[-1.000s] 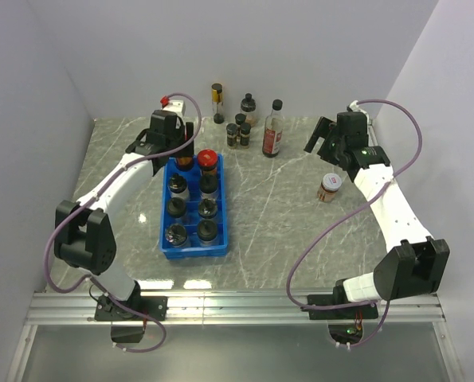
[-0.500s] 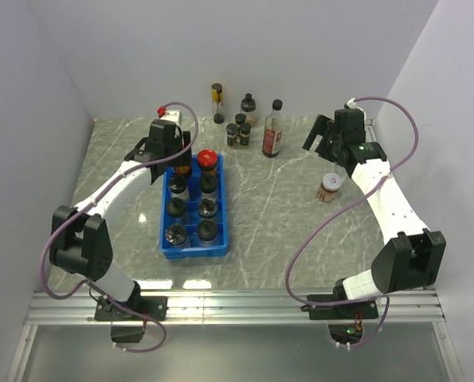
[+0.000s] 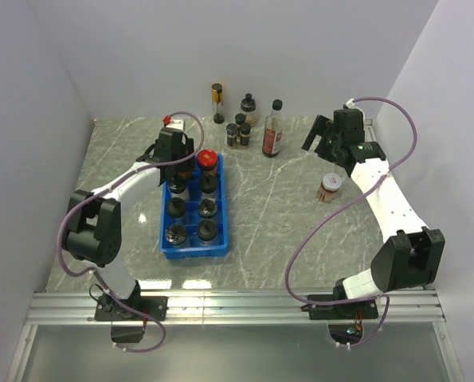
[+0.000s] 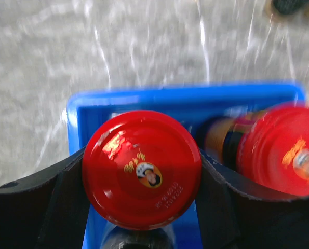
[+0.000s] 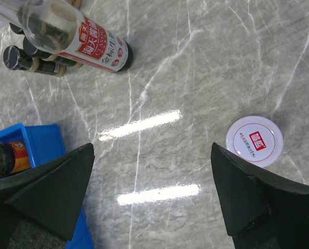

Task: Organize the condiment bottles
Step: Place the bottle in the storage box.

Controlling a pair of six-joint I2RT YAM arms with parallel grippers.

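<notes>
My left gripper [image 3: 179, 159] is shut on a red-capped jar [image 4: 142, 168] and holds it at the far-left compartment of the blue tray [image 3: 190, 251]; its fingers [image 4: 66, 192] press both sides of the cap. A second red-capped jar [image 3: 208, 157] stands in the far-right compartment and also shows in the left wrist view [image 4: 286, 150]. Several black-capped jars [image 3: 208, 208] fill the other compartments. My right gripper [image 3: 316, 139] is open and empty above the table, also shown in the right wrist view [image 5: 152, 148]. A white-capped jar [image 3: 330, 187] stands alone near it, to the right in the right wrist view [image 5: 254, 141].
At the back stand a tall dark sauce bottle [image 3: 273, 129], a cluster of small black-capped jars [image 3: 238, 134], a round jar [image 3: 247, 103] and a thin tall bottle [image 3: 217, 103]. Walls close in the table at the left, back and right.
My left gripper has moved down, onto the tray's far-left compartment. My right gripper shifted slightly toward the back left, then stayed still.
</notes>
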